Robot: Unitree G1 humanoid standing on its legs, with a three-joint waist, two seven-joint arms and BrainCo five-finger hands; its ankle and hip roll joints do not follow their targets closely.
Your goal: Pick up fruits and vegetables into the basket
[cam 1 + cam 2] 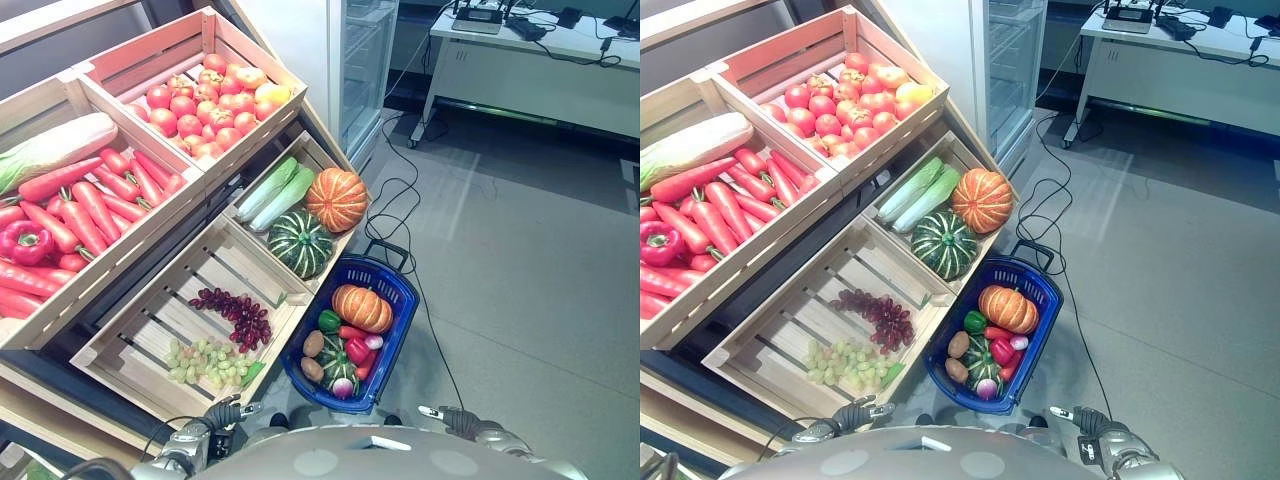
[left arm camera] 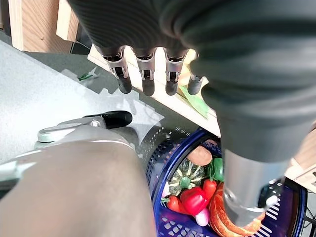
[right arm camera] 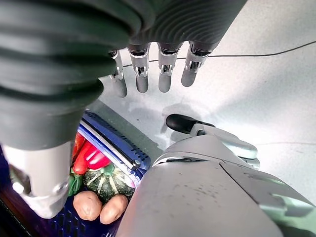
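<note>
Inside blue basket (image 1: 396, 300): pumpkin (image 1: 362, 308), peppers, potatoes; both hands (image 1: 222, 414) (image 1: 1085, 419) open, empty.

A basket (image 1: 397, 290) stood on the floor (image 1: 540, 260), just right of the low crates. In it lay a pumpkin (image 1: 362, 308) at the back, with potatoes (image 1: 313, 356), a small squash (image 1: 338, 366) and peppers (image 1: 357, 350) nearer the front. The near low crate (image 1: 150, 330) held grapes (image 1: 235, 318). The crate behind it held two big pumpkins (image 1: 320, 220) and leafy greens (image 1: 272, 192). Higher up on the left lay carrots (image 1: 90, 205), and behind them tomatoes (image 1: 205, 110). A table (image 1: 540, 60) stood far back on the right.
</note>
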